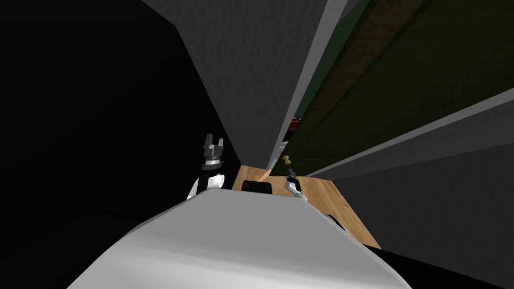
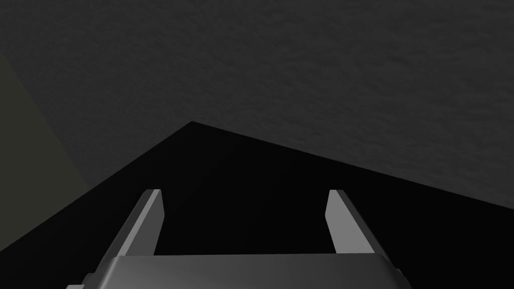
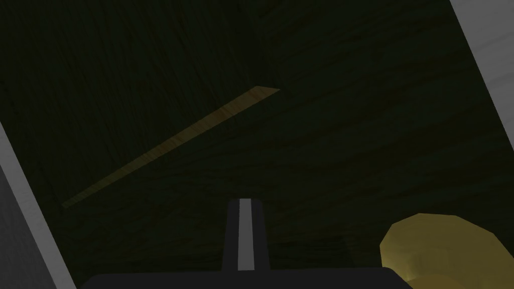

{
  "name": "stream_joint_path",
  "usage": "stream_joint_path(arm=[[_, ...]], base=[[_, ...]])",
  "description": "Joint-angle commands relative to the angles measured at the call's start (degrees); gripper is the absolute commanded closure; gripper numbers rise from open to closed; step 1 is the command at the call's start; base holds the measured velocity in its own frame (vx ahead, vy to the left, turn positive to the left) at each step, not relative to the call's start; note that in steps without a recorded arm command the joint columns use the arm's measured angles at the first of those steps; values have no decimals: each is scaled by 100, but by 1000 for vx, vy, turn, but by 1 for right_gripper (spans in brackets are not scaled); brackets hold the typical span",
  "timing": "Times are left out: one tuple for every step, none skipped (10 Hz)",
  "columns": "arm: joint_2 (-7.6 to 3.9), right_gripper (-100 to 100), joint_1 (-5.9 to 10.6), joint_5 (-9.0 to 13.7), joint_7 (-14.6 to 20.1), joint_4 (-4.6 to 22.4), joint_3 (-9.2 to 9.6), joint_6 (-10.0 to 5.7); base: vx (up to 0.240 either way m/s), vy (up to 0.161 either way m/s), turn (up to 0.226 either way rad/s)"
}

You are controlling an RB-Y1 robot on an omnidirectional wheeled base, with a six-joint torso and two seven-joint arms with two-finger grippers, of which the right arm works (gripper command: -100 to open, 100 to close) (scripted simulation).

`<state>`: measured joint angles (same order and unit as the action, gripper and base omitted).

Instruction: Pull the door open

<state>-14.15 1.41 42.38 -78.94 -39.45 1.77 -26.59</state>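
A dark wooden door (image 1: 401,75) runs up the right half of the head view, with a small brass knob (image 1: 286,160) low on its near edge. My right gripper (image 1: 289,172) hovers just below that knob. In the right wrist view its two fingers stand pressed together with nothing between them, so the right gripper (image 3: 245,213) is shut. The knob (image 3: 441,251) sits off to one side of the fingers, apart from them, against the door panel (image 3: 301,150). My left gripper (image 1: 213,143) is raised to the left of the door and is open (image 2: 244,210).
A pale door frame (image 1: 301,95) borders the door, and a narrow gap (image 1: 291,128) beside it shows something red. A grey wall (image 1: 251,75) stands left of the frame and another grey wall (image 1: 441,190) to the right. Wooden floor (image 1: 331,195) lies below. A black area lies far left.
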Motion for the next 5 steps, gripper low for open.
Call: stream_joint_path(arm=[[-27,-100,-23,-35,-168,-64,105,-171],[-47,-100,-43,-54,-257,-107,177,-265],[-68,-100,-65,-75,-353,-154,255,-365],[-91,-100,-89,-98,-457,-204,339,-475],[-114,-100,-113,-121,-564,-256,425,-587]], base=[[-141,-78,100],[-111,-88,128],[-118,-73,100],[-111,-74,132],[-95,-73,165]])
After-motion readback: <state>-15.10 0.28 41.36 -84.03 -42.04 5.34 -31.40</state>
